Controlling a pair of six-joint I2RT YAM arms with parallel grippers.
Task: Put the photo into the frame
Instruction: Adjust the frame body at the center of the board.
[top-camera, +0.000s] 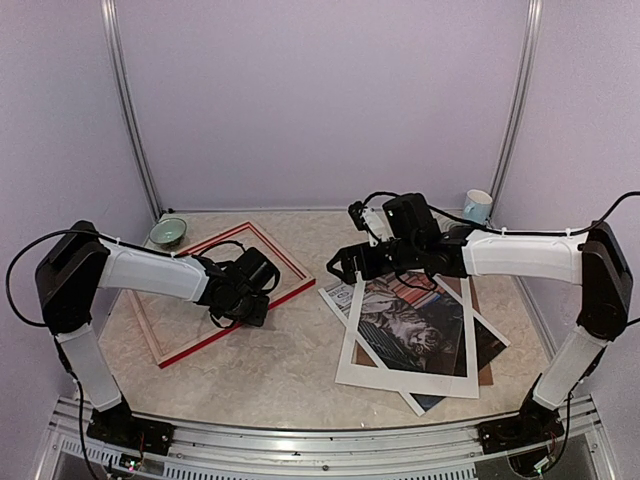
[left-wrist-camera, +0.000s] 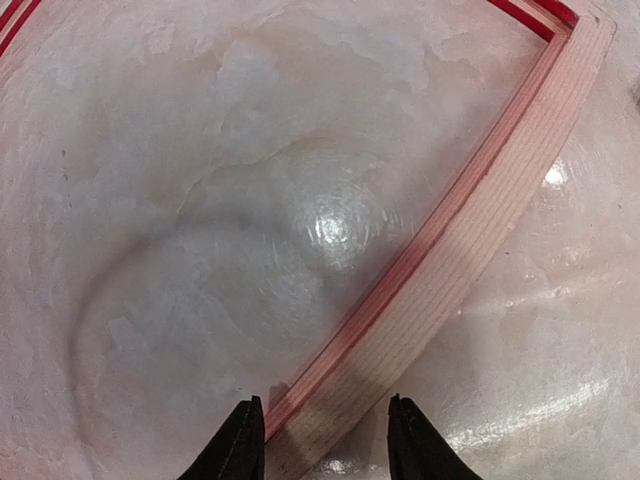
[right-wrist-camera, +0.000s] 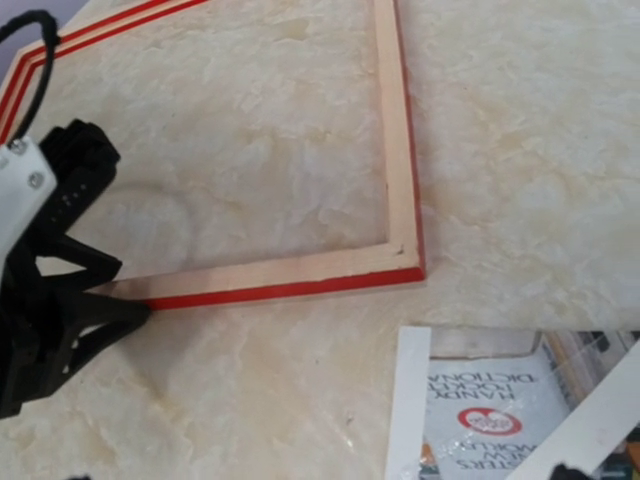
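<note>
The frame (top-camera: 190, 335) lies on the left of the table, pale wood back up, red edges showing. My left gripper (top-camera: 243, 308) is down at its near right rail. In the left wrist view the rail (left-wrist-camera: 470, 230) runs between the black fingertips (left-wrist-camera: 243, 440), with a gap on the right side; the gripper (left-wrist-camera: 325, 440) is open around it. The photo (top-camera: 412, 328), a grey cat on books, lies on the right under a white card mat (top-camera: 350, 350). My right gripper (top-camera: 345, 265) hovers open over the mat's far left corner, holding nothing.
A brown backing board (top-camera: 478, 345) lies under the photo and mat. A green bowl (top-camera: 168, 232) stands at the back left beyond the frame, a white cup (top-camera: 478, 205) at the back right. In the right wrist view my left arm (right-wrist-camera: 50, 300) is at the frame's near right rail.
</note>
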